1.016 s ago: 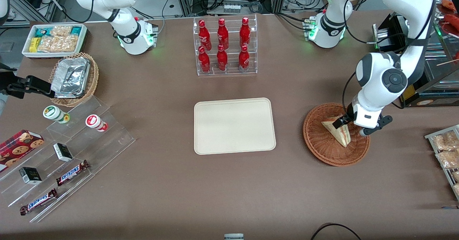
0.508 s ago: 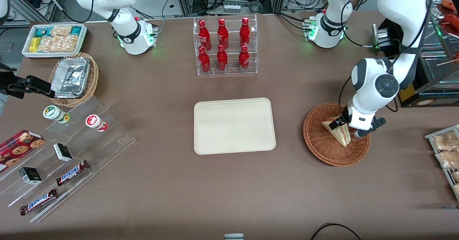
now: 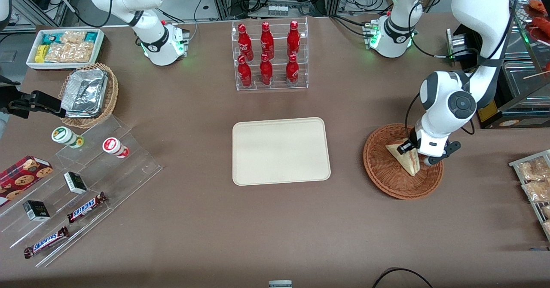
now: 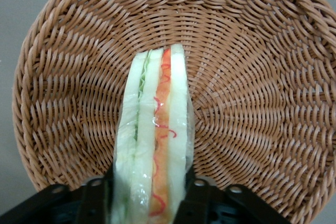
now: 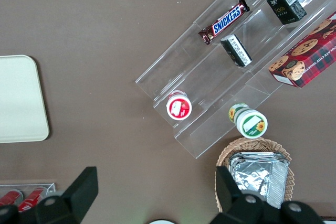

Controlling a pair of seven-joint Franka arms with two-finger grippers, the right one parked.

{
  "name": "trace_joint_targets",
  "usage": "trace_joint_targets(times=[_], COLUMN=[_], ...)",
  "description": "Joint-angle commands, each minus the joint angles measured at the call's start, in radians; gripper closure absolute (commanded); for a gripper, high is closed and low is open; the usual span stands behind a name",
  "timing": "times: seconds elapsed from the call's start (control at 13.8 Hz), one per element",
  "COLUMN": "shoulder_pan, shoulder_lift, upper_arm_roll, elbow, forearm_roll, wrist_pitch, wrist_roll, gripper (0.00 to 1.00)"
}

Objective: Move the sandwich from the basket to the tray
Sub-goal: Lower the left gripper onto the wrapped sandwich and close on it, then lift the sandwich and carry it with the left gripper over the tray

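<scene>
Sandwich (image 3: 405, 159) is seen standing on its edge inside the round brown basket (image 3: 386, 180), which sits on the tabletop (image 3: 258, 228) toward the working arm's end. The claw (image 3: 413, 150) is down in the basket, and its two black fingers (image 4: 94, 203) are pressed against the two bread sides of the sandwich, so the wedge is held between them. In the left wrist view, the cut edge is shown facing the camera, with pale bread, a green layer and a red-orange layer under clear wrap. The pointed end of the sandwich is aimed toward the front camera, and the claw is closed on the wider end. The sandwich is touching the woven floor and is not lifted. The cream tray (image 3: 281, 150) is laid flat in the middle of the tabletop, well apart from the basket, and nothing is seen on it. A clear rack of red bottles (image 3: 267, 56) is placed farther from the front camera than the tray.
</scene>
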Motion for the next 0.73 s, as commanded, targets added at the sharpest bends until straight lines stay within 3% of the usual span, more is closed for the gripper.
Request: trace_joint_targets(times=[0.0,0.29,0.51,0.65], shoulder_pan=[-0.012,-0.017,-0.047,-0.118], shoulder_lift=[-0.004,-0.09,-0.136,-0.125], upper_arm_roll=[-0.005,-0.007,-0.007,-0.007], elbow=[0.005,0.056,0.236,0.338], forearm_roll=[0.0,0.002,0.002,0.002], wrist_pitch=[0.008,-0.15,-0.449,-0.53], wrist_roll=[-0.022,-0.011,-0.019,-0.055], gripper=[1.0,1.0,1.0,1.0])
